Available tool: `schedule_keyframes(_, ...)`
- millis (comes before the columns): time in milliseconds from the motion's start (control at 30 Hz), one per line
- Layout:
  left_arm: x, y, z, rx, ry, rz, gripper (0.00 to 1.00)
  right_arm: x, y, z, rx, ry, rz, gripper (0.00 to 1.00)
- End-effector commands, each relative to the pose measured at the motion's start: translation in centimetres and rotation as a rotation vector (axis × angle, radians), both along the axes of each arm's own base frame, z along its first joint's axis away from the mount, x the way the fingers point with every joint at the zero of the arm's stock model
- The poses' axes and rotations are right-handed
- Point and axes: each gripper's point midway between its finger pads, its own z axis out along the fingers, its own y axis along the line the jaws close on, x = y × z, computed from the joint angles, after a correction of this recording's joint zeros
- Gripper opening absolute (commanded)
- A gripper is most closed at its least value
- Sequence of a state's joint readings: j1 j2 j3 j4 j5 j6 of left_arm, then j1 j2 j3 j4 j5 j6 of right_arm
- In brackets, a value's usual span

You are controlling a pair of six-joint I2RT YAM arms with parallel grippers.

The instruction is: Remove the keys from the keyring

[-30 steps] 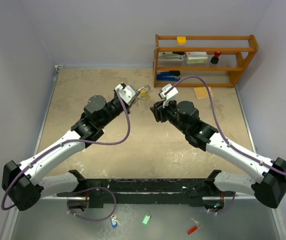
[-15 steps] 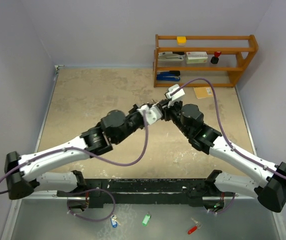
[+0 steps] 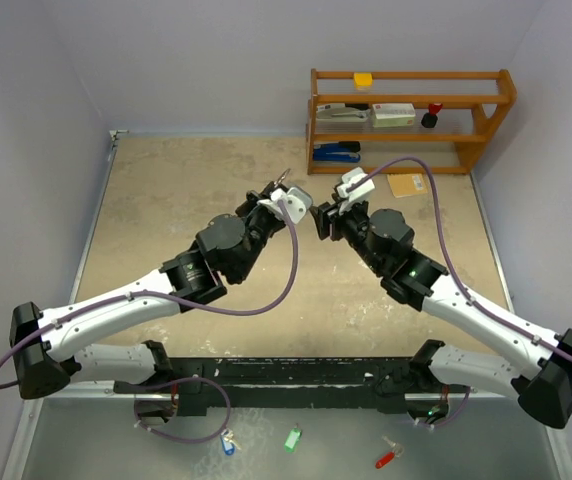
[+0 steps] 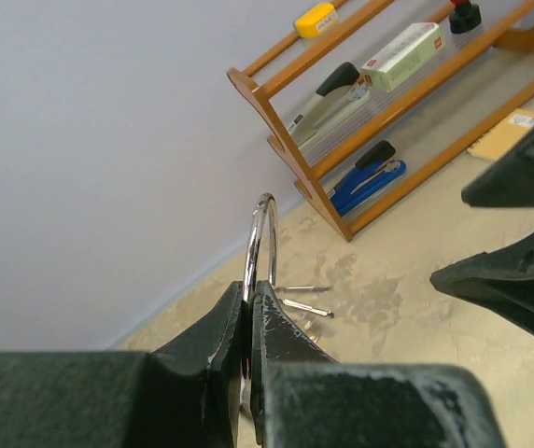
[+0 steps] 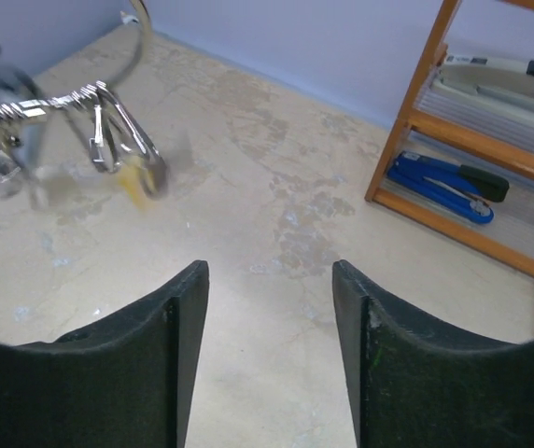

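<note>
My left gripper is shut on the thin silver keyring, whose loop stands up out of the closed jaws above the table. Several keys hang bunched on the ring; they are blurred in the right wrist view, with a yellow head among them. Silver key shafts show past the left fingers. My right gripper is open and empty, facing the left gripper at close range, with the keys up and to its left.
A wooden shelf at the back right holds staplers, a blue one lowest. A tan card lies in front of it. Blue, green and red-headed keys lie below the arm bases.
My left gripper swung right with the ring towards the right gripper, then drew back and up a little. My right gripper moved slightly up and stayed open.
</note>
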State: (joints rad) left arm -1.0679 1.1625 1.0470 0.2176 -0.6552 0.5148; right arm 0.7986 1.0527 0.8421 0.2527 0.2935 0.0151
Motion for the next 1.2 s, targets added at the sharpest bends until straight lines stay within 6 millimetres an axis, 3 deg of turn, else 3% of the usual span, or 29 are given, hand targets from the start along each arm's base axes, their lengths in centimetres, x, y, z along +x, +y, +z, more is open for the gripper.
schedule_keyframes(0,-1.0,0.9,4.6,-0.092,-0.073,-0.030,0.00,-0.8,0.3,4.4,0.097,-0.122,0.049,0.61)
schedule_keyframes(233,-2.9,1.7,6.2,-0.160,-0.065,-0.119,0.00,-2.0,-1.1,4.1,0.137,-0.211,0.049,0.70)
schedule_keyframes(467,-4.5,-0.3,7.9,-0.191,-0.067,-0.273,0.00,-3.6,0.3,3.3,0.144,-0.262,0.178,0.75)
schedule_keyframes(733,-6.9,-3.0,9.5,-0.235,-0.065,-0.474,0.00,-4.0,0.4,5.8,0.154,-0.342,0.197,0.76)
schedule_keyframes(1167,-6.9,-4.4,9.1,-0.236,-0.062,-0.512,0.00,-6.5,-0.3,8.7,0.229,-0.381,0.268,0.78)
